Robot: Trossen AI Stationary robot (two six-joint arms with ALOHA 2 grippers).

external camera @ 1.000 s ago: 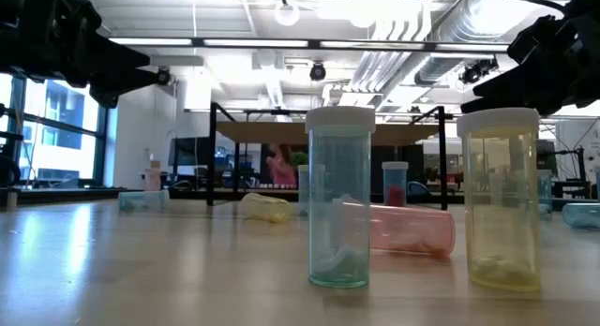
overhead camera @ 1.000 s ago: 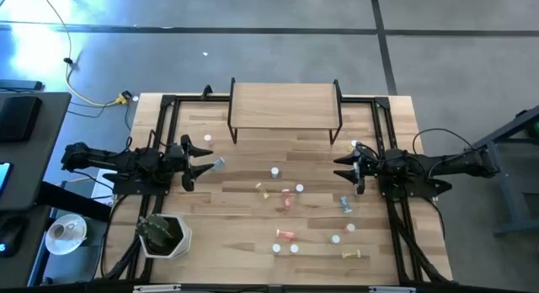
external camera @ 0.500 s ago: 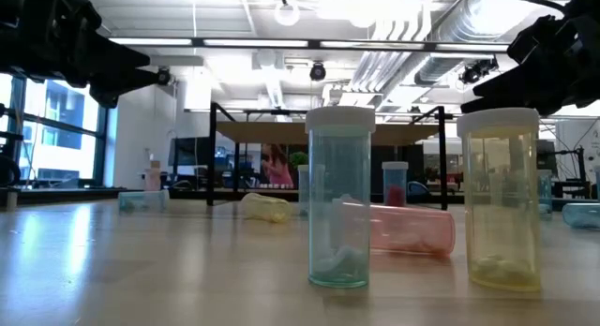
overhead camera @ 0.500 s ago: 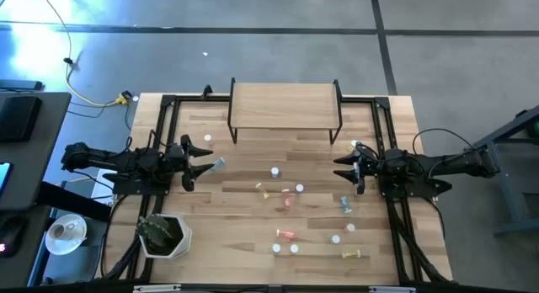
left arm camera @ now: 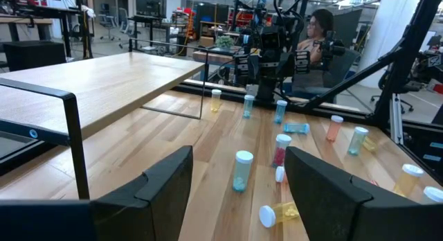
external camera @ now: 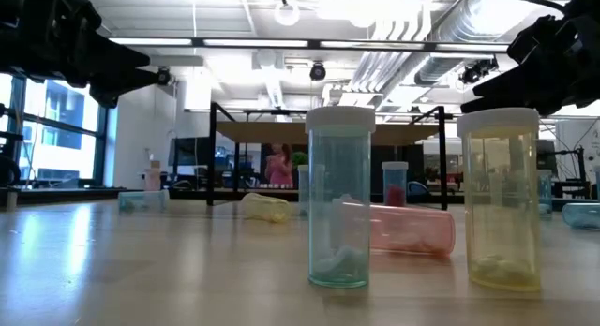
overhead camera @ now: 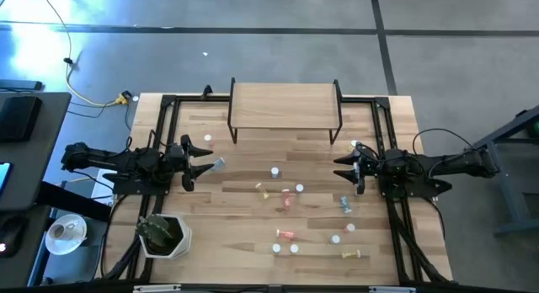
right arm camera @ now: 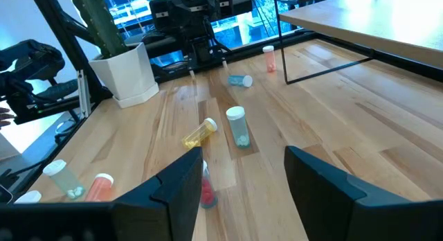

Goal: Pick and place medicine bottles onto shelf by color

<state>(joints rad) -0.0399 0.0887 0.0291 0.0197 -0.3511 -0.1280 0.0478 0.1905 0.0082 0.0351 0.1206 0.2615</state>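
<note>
Overhead, the tabletop (overhead camera: 253,217) carries the shelf (overhead camera: 285,103) at its 12 o'clock edge, with nothing on it. The left gripper (overhead camera: 202,162) waits at 9 o'clock and the right gripper (overhead camera: 344,168) at 3 o'clock, each with fingers spread apart and gripping nothing. The medicine bottles (overhead camera: 286,234) lie scattered from the centre toward 5 o'clock, some upright, some tipped over.

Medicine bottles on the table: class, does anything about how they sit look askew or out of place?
Several lie tipped on their sides: a pink bottle behind the upright green bottle, a yellow bottle farther back, and a blue bottle near the shelf. Nothing looks spilled; the caps are on.
</note>
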